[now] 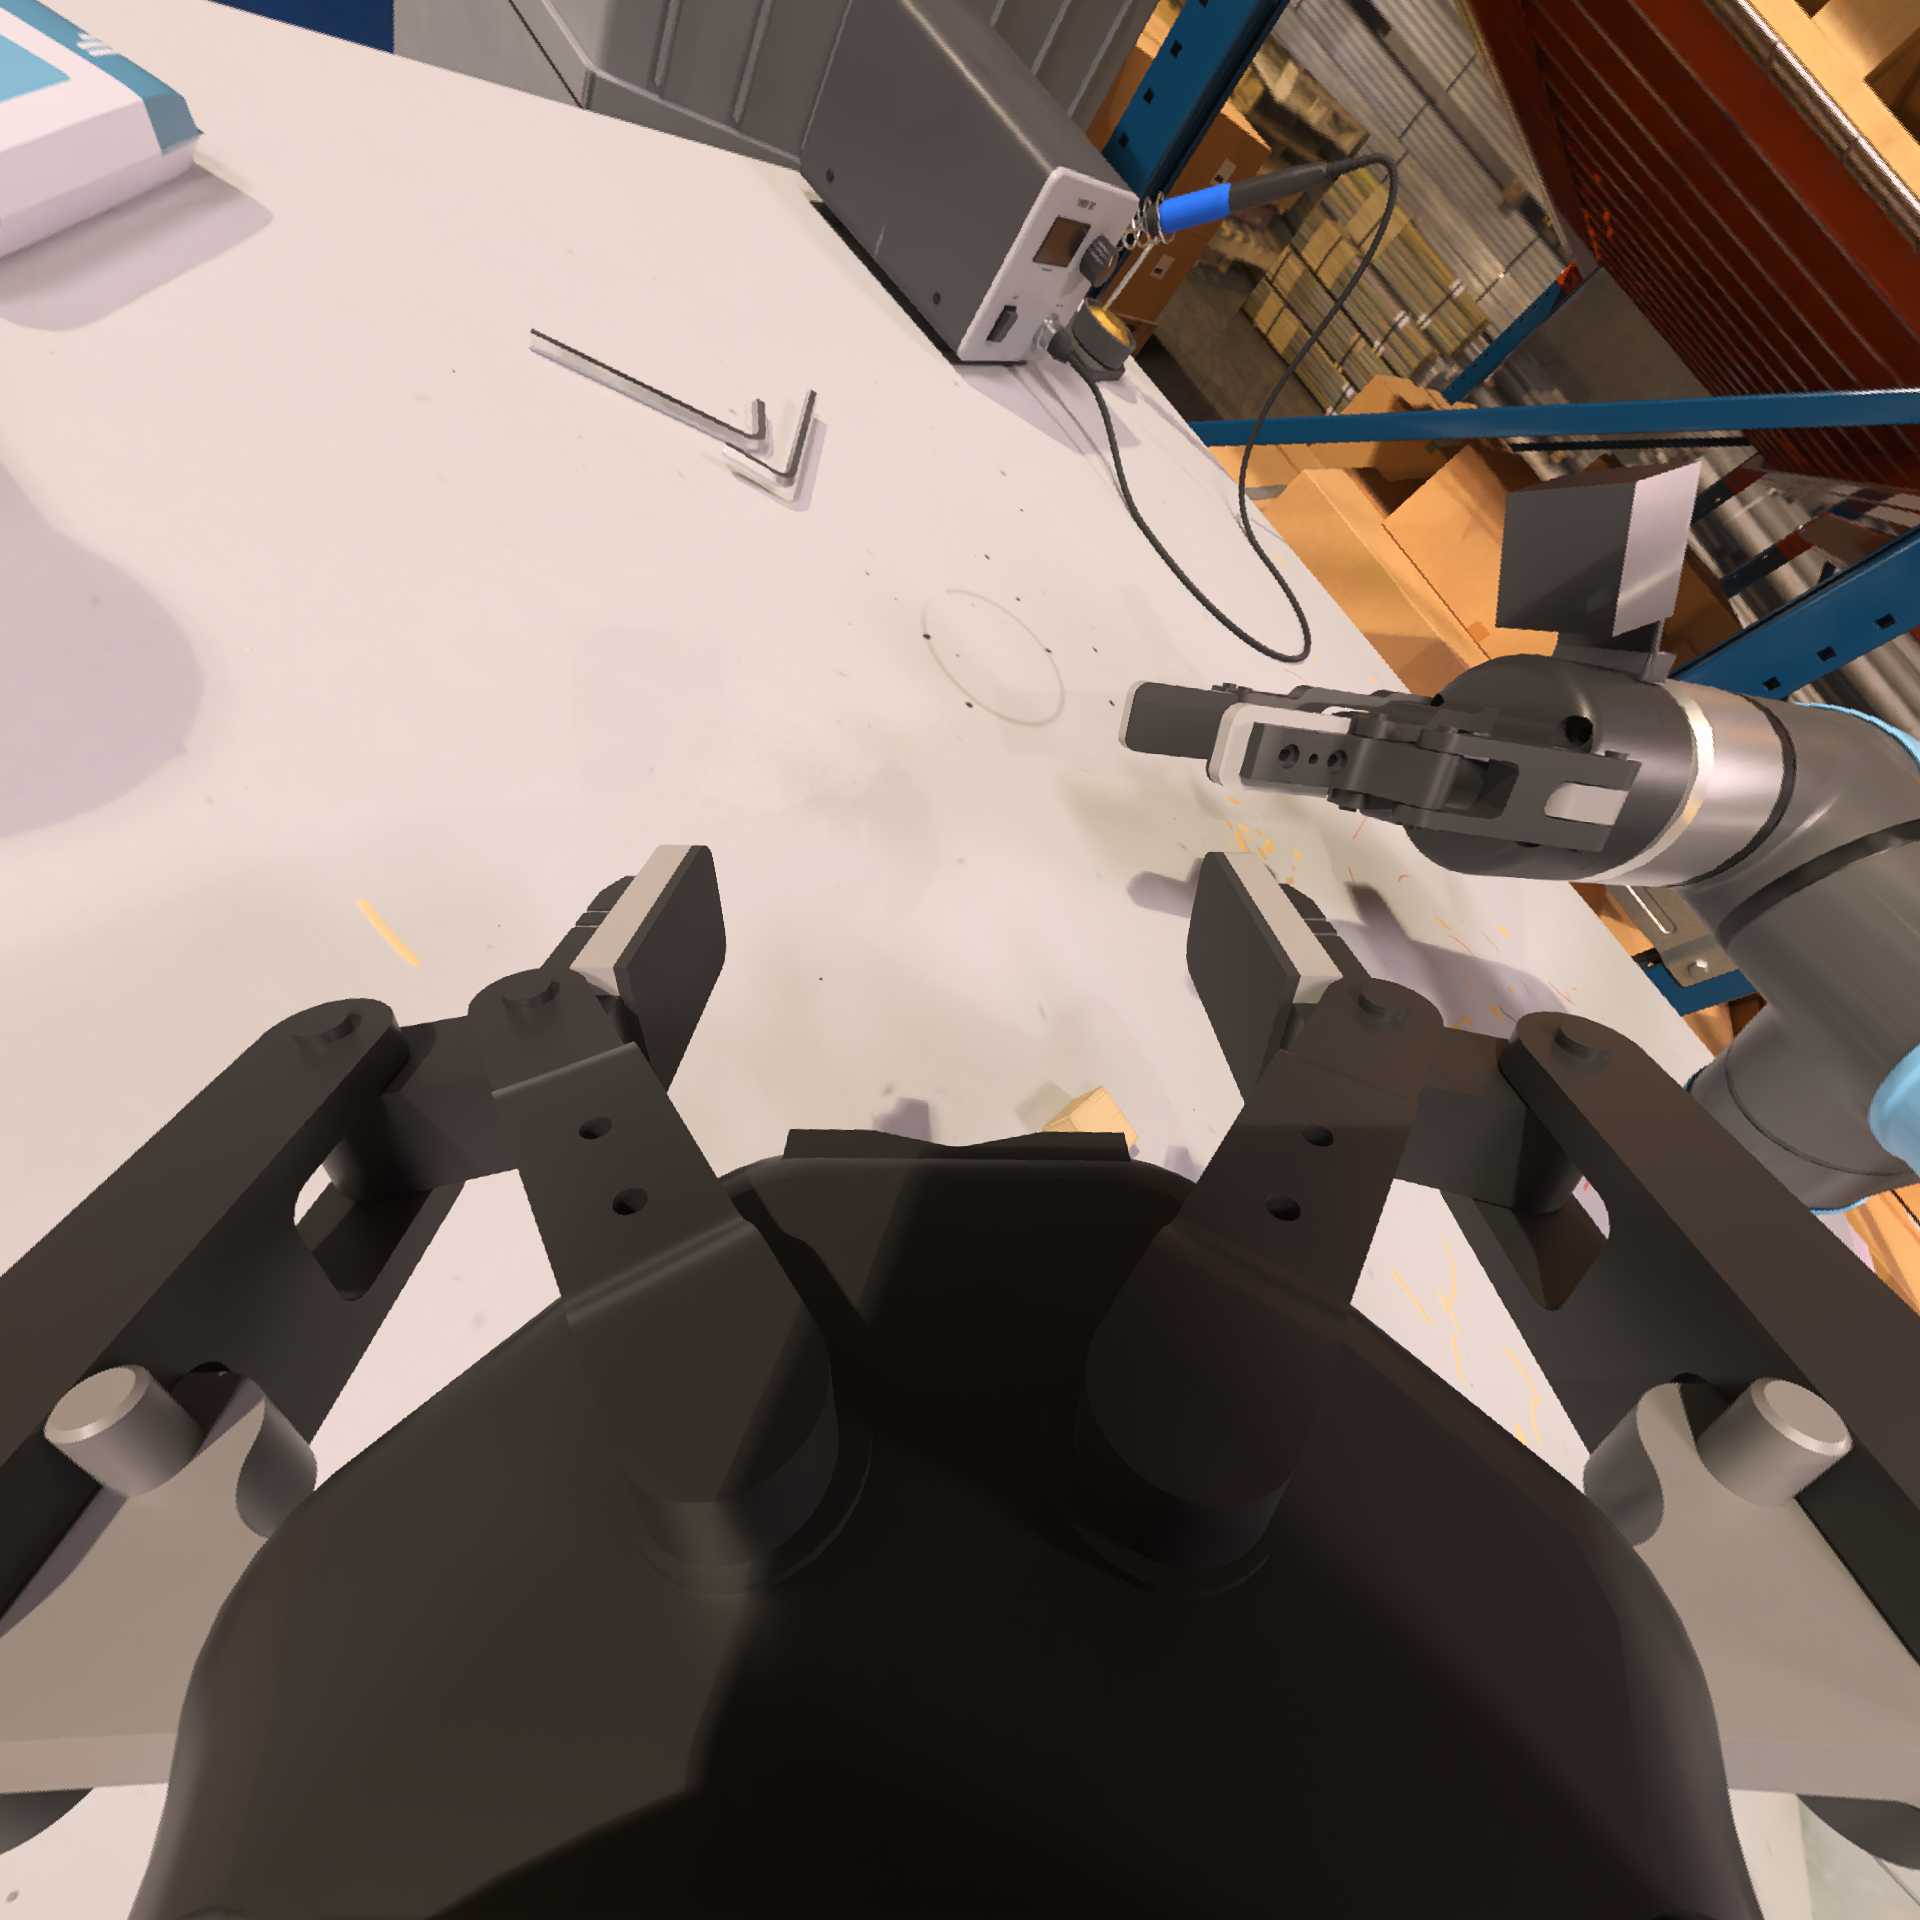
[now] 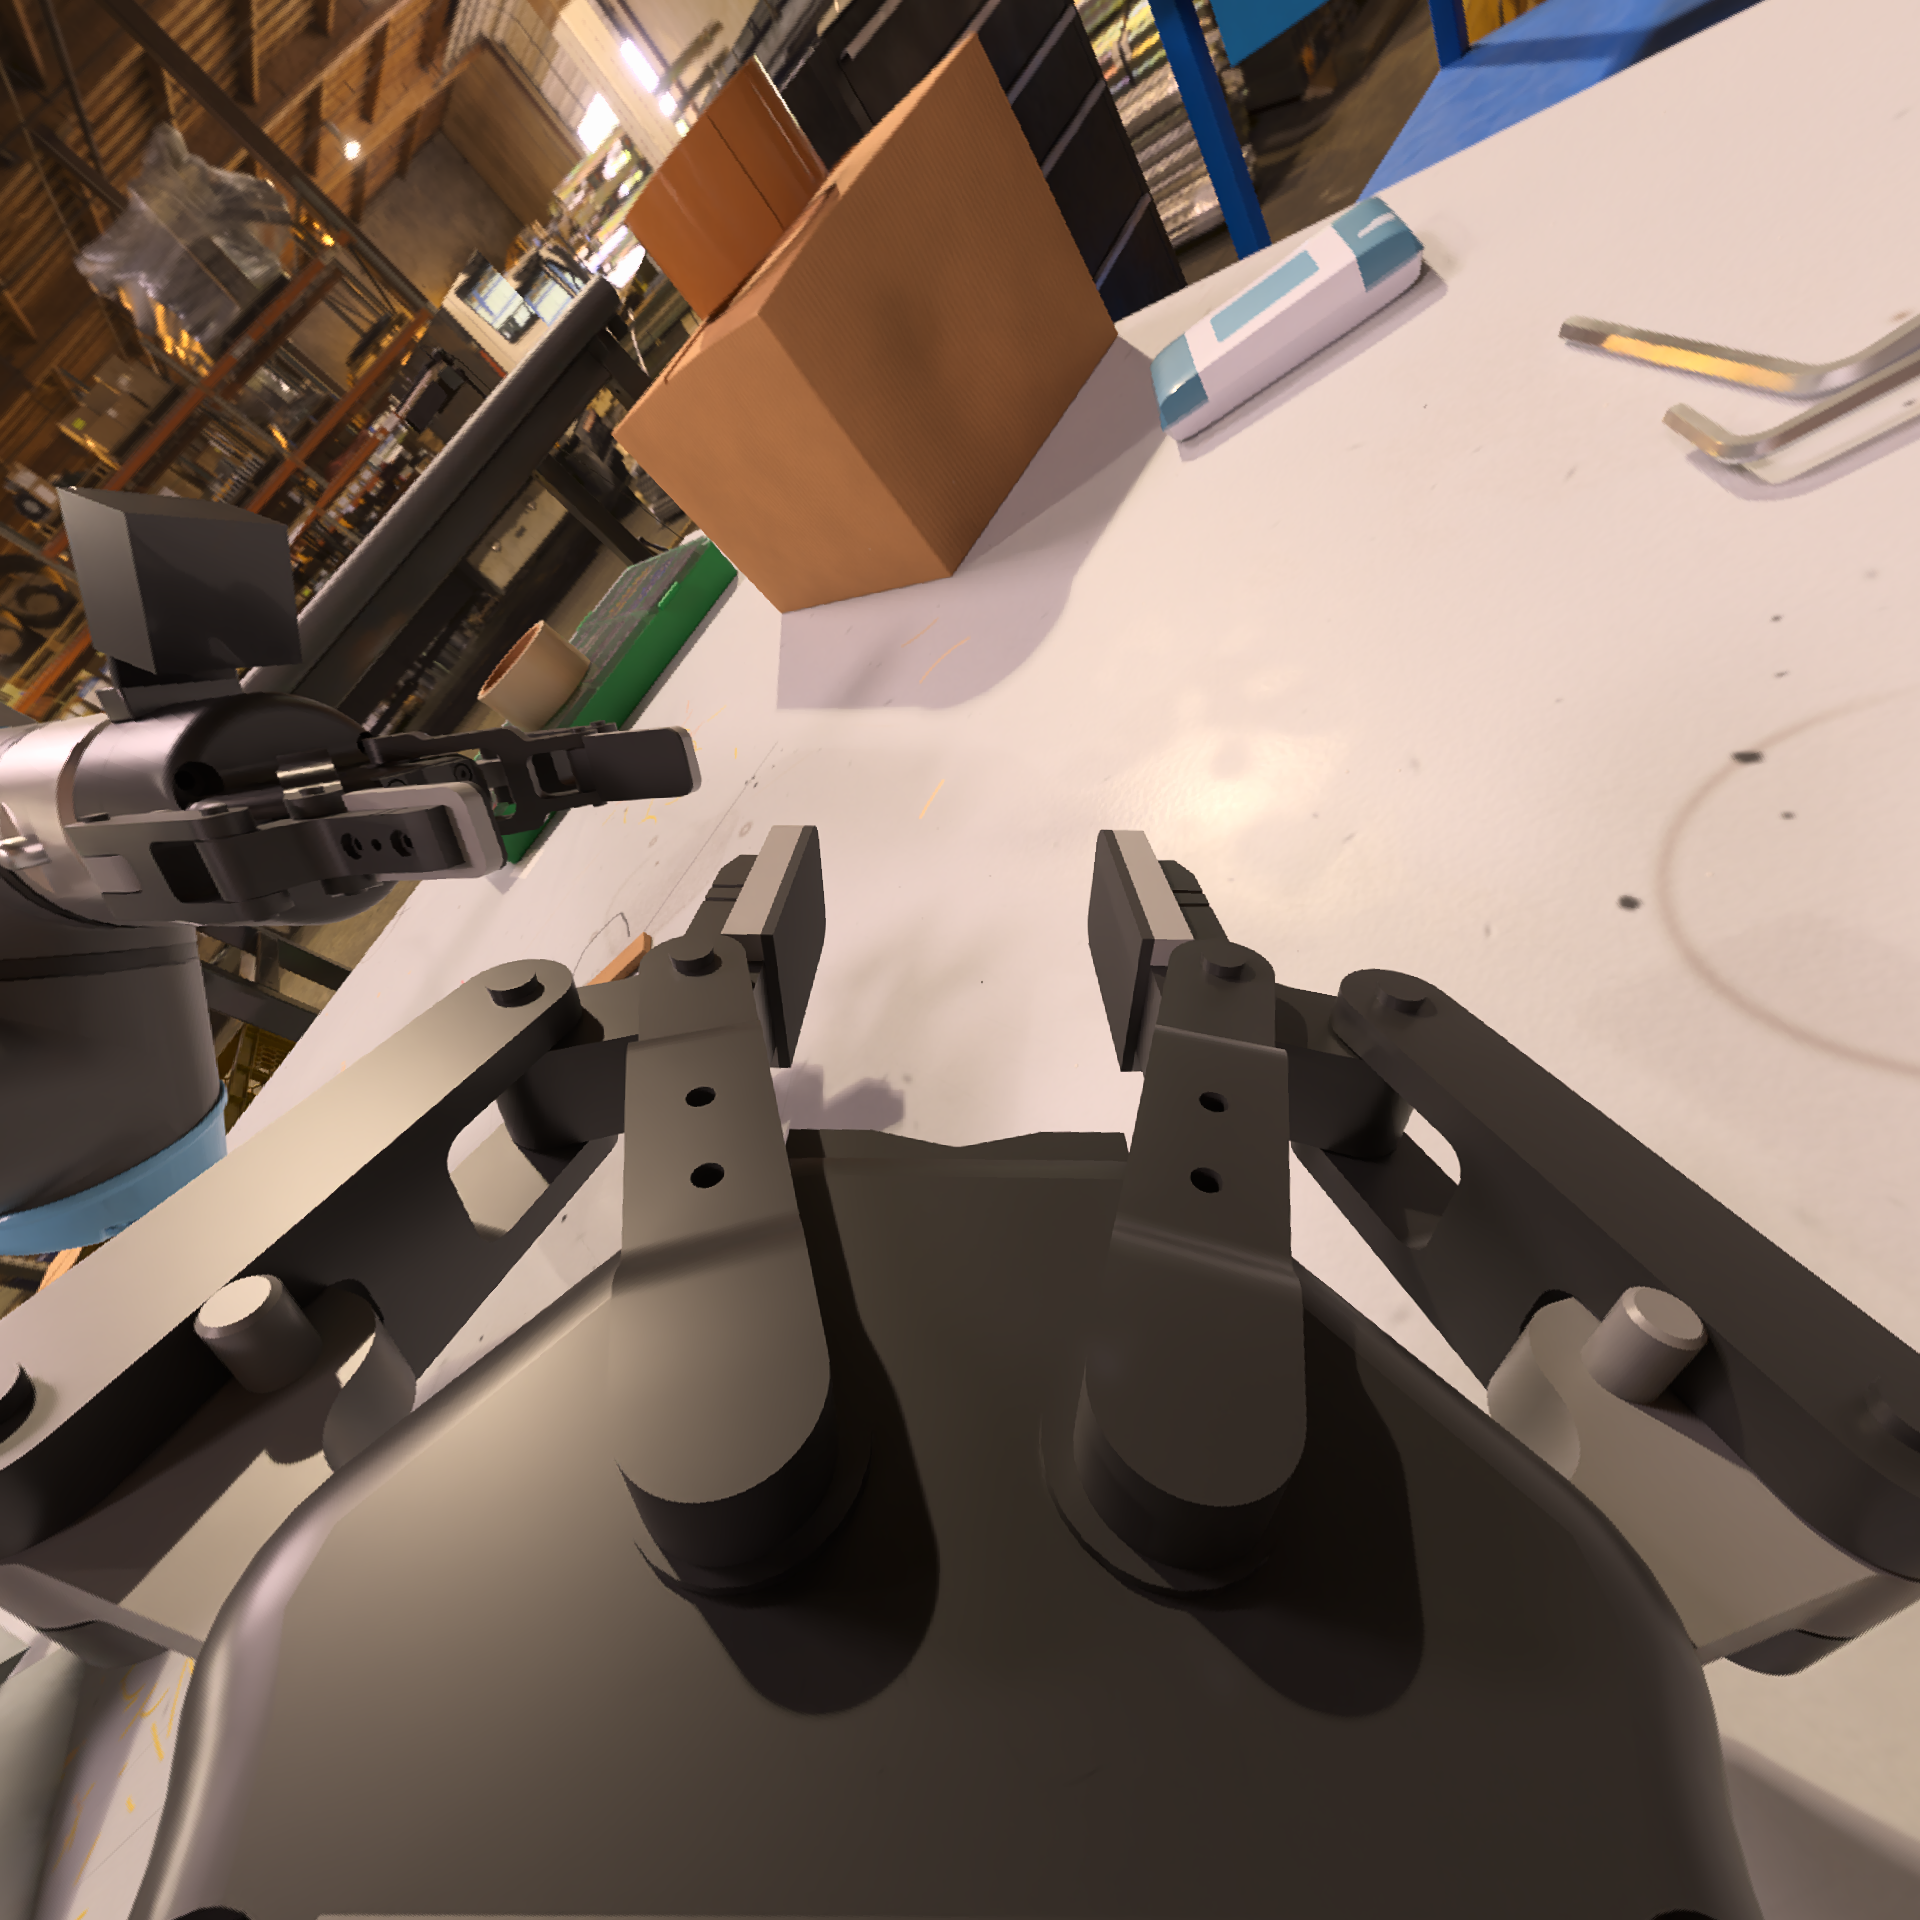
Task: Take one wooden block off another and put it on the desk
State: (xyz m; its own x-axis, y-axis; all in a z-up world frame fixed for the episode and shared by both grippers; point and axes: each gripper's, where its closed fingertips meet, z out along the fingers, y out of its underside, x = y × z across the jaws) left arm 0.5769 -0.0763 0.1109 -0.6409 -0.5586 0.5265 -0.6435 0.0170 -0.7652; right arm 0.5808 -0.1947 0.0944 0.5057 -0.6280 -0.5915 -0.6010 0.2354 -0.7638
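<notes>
A corner of a light wooden block (image 1: 1086, 1112) shows on the white desk (image 1: 520, 675), just past my left gripper's palm; the rest is hidden, so I cannot tell how the blocks are stacked. My left gripper (image 1: 956, 914) is open and empty above the desk, beyond the block. In the right wrist view a thin wooden sliver (image 2: 623, 956) shows behind the left finger. My right gripper (image 2: 951, 904) is open and empty over bare desk (image 2: 1247, 675). Each gripper shows side-on in the other's view: the right one (image 1: 1174, 722), the left one (image 2: 675, 764).
Two hex keys (image 1: 727, 426) lie mid-desk. A grey soldering station (image 1: 997, 239) with a cable (image 1: 1195, 540) stands at the far edge. A blue-white packet (image 2: 1288, 312), a cardboard box (image 2: 873, 395), a cardboard tube (image 2: 535, 675) and a green tray (image 2: 644, 623) are nearby.
</notes>
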